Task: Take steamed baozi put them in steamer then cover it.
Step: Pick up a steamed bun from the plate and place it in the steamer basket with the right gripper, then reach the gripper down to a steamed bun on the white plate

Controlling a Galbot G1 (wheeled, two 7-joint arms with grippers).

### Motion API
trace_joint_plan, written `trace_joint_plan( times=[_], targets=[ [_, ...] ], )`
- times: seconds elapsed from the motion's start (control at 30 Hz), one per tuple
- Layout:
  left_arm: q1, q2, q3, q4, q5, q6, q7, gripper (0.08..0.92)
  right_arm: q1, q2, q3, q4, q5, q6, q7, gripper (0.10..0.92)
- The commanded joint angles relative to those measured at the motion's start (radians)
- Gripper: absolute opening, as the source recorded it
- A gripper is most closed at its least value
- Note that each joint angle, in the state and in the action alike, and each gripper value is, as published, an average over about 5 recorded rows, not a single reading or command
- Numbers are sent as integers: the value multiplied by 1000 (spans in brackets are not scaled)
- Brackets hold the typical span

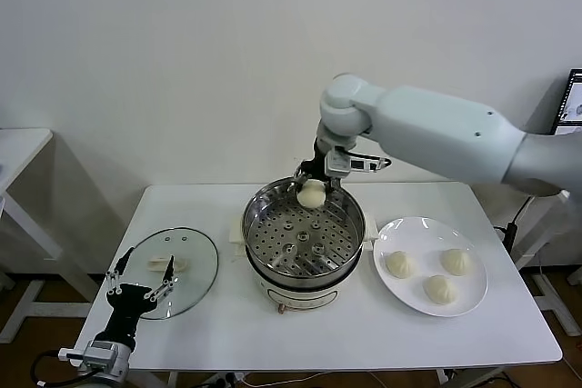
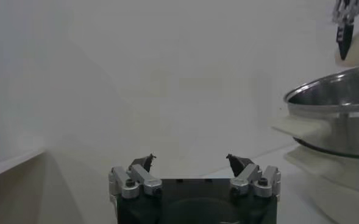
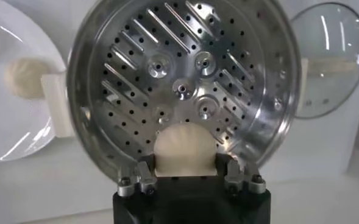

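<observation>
Stainless-steel steamer (image 1: pixel 304 241) sits mid-table, still empty, with the right gripper (image 1: pixel 313 183) pinching one baozi (image 1: pixel 311 194) above its far rim, apparently to lower it inside. Three baozi (image 1: pixel 428 273) wait on the white plate (image 1: pixel 405 229). Spread wide, the left gripper (image 1: pixel 141 281) idles beside the glass lid (image 1: pixel 194 247), handy for covering.

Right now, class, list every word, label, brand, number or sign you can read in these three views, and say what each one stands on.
There is no readable text in any view.
The steamer, glass lid, white plate and baozi held by the right gripper carry no visible markings.
The left gripper shows none.
The monitor at the edge shows content too small to read.
</observation>
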Motion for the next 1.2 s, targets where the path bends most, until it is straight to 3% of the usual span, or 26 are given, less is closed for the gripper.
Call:
trace_joint_plan(
  times=[0.03,0.57,0.8,1.03,1.2],
  targets=[
    [1,1,-3,3,0,-2,1,823,-102,71,34,-138,-99,67,24,662],
    [2,0,-5,1,1,-7,3,823,-160,112,78,-214,-152,79,56,664],
    [4,-1,-11,0,1,-8,3,823,-142,103,87,-195,-128,73,82,793],
    [9,-2,-3,-13,4,-5,1,823,79,-62,17,-52,194,-17,22,822],
    [14,-3,8,-21,15,-6,-2,823,274,-267,-115,113,482,-228,-60,823]
  ],
)
